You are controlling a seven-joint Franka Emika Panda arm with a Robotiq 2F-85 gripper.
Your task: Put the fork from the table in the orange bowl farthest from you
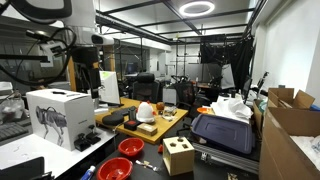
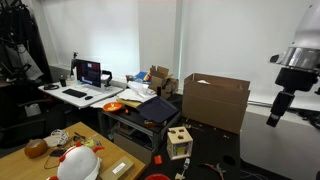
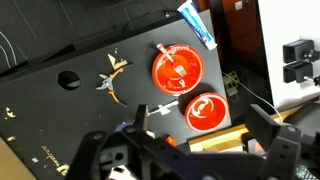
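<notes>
Claw [image 3: 188,150] gapes (empty), high above fork [image 3: 163,107] lying beside smaller orange bowl [image 3: 210,118].

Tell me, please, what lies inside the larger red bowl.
A slim pale utensil lies inside the larger red bowl; its type is too blurred to tell. The floor beneath it is hidden.

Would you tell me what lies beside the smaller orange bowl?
In the wrist view, a pale fork lies on the dark surface just left of the smaller bowl.
</notes>
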